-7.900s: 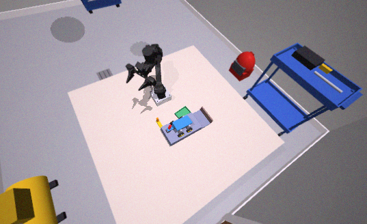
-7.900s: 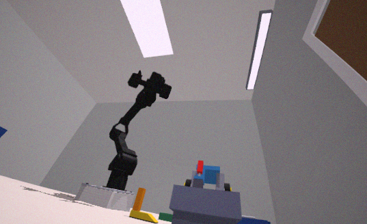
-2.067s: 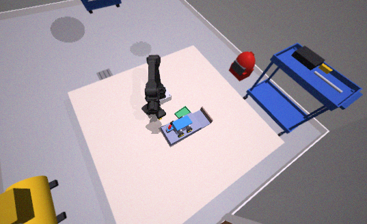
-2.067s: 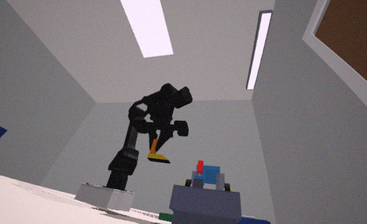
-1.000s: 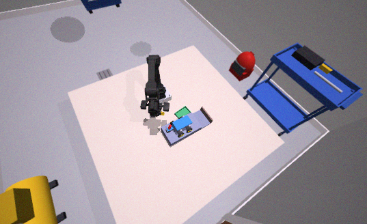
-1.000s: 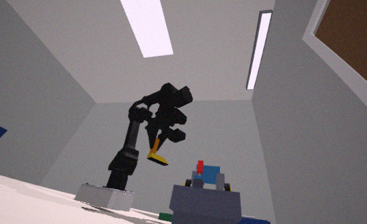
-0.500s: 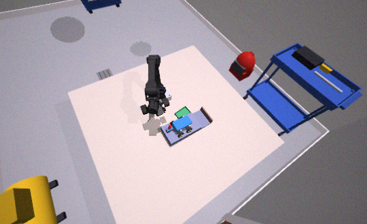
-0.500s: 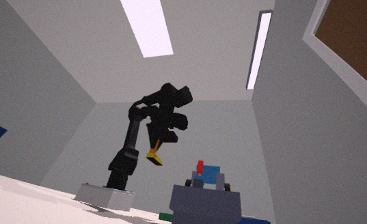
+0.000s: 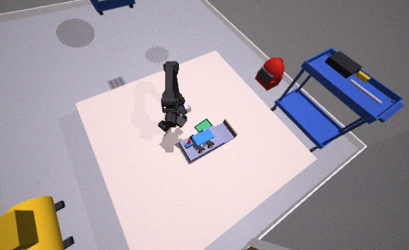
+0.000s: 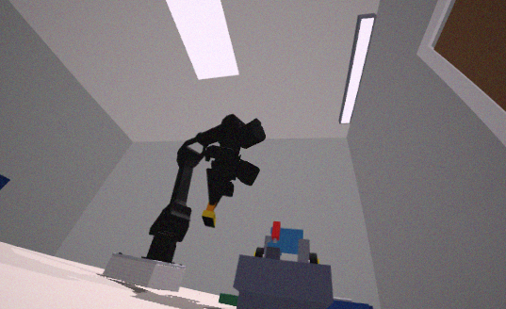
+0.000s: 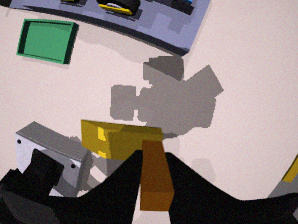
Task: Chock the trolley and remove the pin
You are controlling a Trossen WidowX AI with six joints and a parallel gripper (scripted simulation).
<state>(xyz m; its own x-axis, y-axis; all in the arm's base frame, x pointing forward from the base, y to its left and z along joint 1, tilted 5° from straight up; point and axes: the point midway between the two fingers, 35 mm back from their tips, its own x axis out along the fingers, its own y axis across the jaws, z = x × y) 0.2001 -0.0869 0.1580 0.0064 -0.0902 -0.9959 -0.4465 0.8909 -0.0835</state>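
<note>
My gripper [image 10: 212, 204] [image 11: 152, 156] is shut on the orange handle of the yellow chock [image 10: 208, 216] [image 11: 120, 141]. It holds the chock in the air, beside the uphill end of the ramp [image 9: 222, 133] [image 10: 285, 283] [image 11: 167, 39], on the robot base's side. The chock's black base faces down in the exterior view. The blue trolley [image 9: 203, 137] [image 10: 291, 240] stands on the ramp. The red-headed stop pin [image 9: 189, 141] [image 10: 276, 230] stands at its uphill end. The green tray [image 9: 203, 125] [image 10: 228, 299] [image 11: 47, 42] lies beside the ramp and looks empty.
The ramp has a brown end board [image 9: 231, 128] at its downhill end. The pale robot base [image 10: 167, 275] [image 11: 55, 140] stands behind the tray. A blue cart [image 9: 310, 114] and a red helmet [image 9: 275, 68] are farther off, past the mat [image 9: 154, 198].
</note>
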